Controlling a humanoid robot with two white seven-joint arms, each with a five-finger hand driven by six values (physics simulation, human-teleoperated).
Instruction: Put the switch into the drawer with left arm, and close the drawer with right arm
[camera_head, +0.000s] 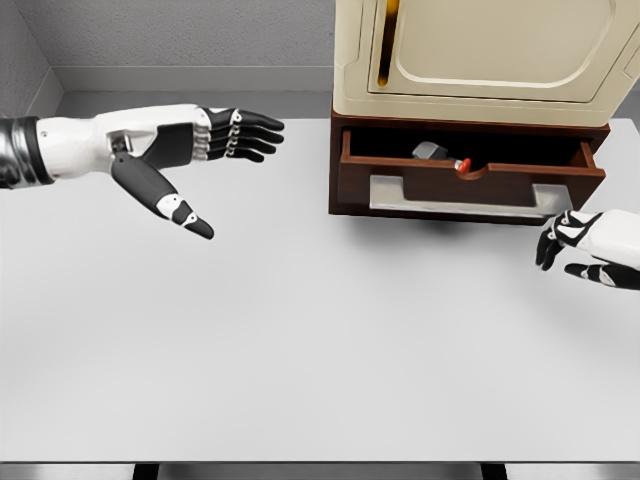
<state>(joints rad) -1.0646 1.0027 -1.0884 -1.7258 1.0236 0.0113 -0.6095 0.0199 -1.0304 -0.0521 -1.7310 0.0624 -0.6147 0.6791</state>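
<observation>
Pale grey tabletop (300, 340) under a grey wall, carrying a cream cabinet (480, 55) with its dark brown wooden drawer (470, 175) pulled open.

Lying inside that open drawer, toward the middle: a small grey switch with a red end (440, 156), half hidden behind the notched front panel, so apparently already delivered. Hovering well apart from the drawer at upper left: the white and black left hand (215, 150), fingers stretched flat toward the cabinet, thumb hanging down, holding nothing, probably having no further job. Reaching in at the right edge, just below and beside the drawer's right front corner: the white and black right hand (585, 250), fingers loosely curled and empty, not touching the wood, seemingly lining up for pushing the front panel shut. Drawer not yet closed.
</observation>
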